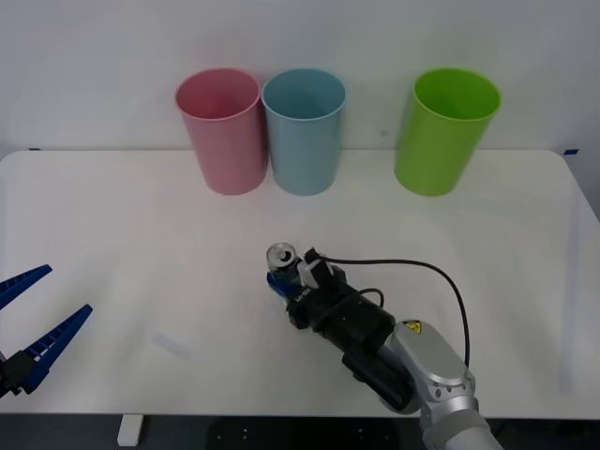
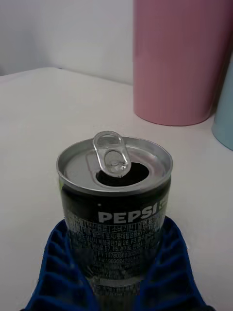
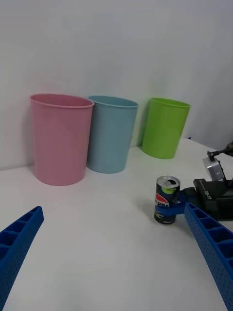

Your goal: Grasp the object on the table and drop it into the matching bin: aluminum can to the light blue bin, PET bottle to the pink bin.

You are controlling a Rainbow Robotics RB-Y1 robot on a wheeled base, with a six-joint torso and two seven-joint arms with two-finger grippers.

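A wide white table with rounded corners is seen from the front view, set against a pale wall. Along its far edge three tall tapered bins are lined up: the pink bin farthest to the left, the light blue bin just beside it and almost touching, and a lime green bin well apart to the right. All three are shown upright with open mouths.

The right arm is reached in from the near right edge, with a black cable looped over its wrist. The right gripper is placed near the middle of the table, in front of the light blue bin, and its blue ribbed fingers are closed against both sides of the Pepsi can. In the right wrist view the can is held upright between them, its pull-tab raised and the mouth already opened. From the left wrist view the can's base appears to be on the tabletop or just over it; which cannot be told.

The left gripper is parked over the near left edge of the table, well apart from the can, with its two blue fingers spread wide and nothing between them.
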